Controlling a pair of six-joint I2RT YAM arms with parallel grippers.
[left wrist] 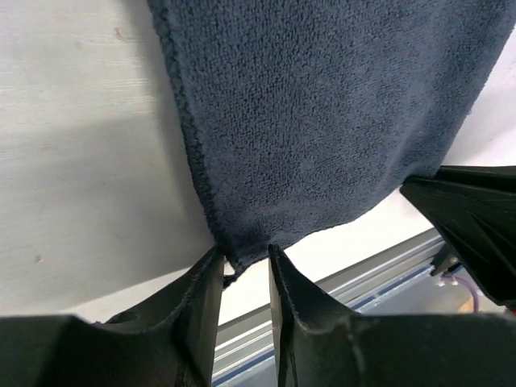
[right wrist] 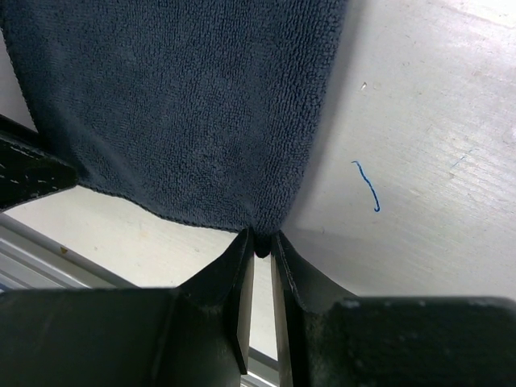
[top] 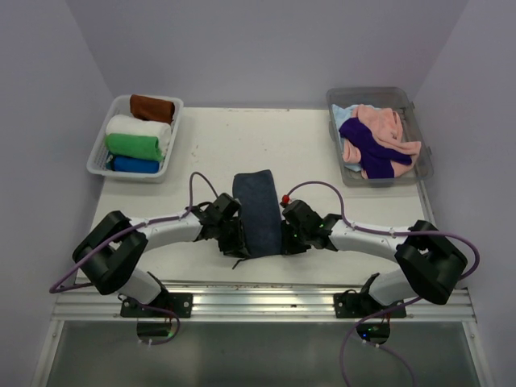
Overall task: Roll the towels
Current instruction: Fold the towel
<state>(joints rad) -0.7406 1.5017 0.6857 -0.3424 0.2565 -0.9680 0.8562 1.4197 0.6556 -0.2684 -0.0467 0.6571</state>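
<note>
Though obscured from above, right gripper pinches the towel at 5 o'clock; left gripper at 7 o'clock, hold unclear.

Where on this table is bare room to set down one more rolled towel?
Bare white table lies between the white basket and the clear plastic bin, beyond the dark grey-blue terry towel. Crowded: near centre, where the left gripper and right gripper meet that towel's corners.

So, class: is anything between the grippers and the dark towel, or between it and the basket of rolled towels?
The right gripper holds a near corner of the dark towel; the left gripper is closing on the other. Toward the basket, only the left arm's cable loops over the table.
</note>
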